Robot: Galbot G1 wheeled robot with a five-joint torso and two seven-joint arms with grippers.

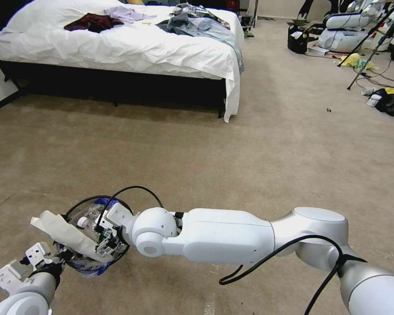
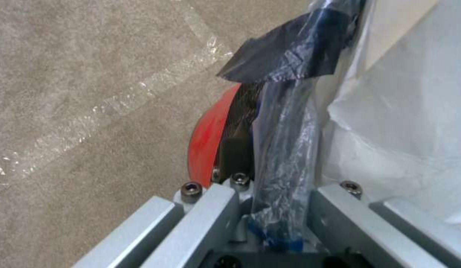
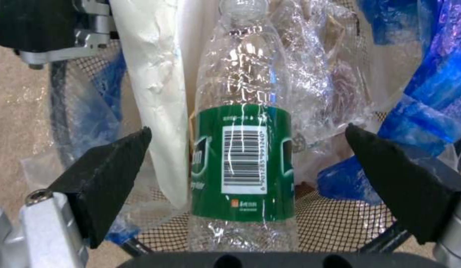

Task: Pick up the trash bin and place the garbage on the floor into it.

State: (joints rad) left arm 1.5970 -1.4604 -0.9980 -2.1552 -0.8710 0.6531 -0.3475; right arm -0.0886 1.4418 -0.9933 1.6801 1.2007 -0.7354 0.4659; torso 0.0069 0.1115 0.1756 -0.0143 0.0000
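Crinkled clear bottle (image 3: pixel 243 149) lies in mesh trash bin (image 3: pixel 334 223) between wide-open right tool (image 3: pixel 247 163); left tool (image 2: pixel 270 208) clamps its rim.

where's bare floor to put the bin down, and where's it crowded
Bare carpet runs from the bed down to the trash bin, and rightward past the right arm. Crowded: the far right corner, with tripods and bags. The left gripper clamps the bin's rim; the right gripper sits open over the bottle inside.
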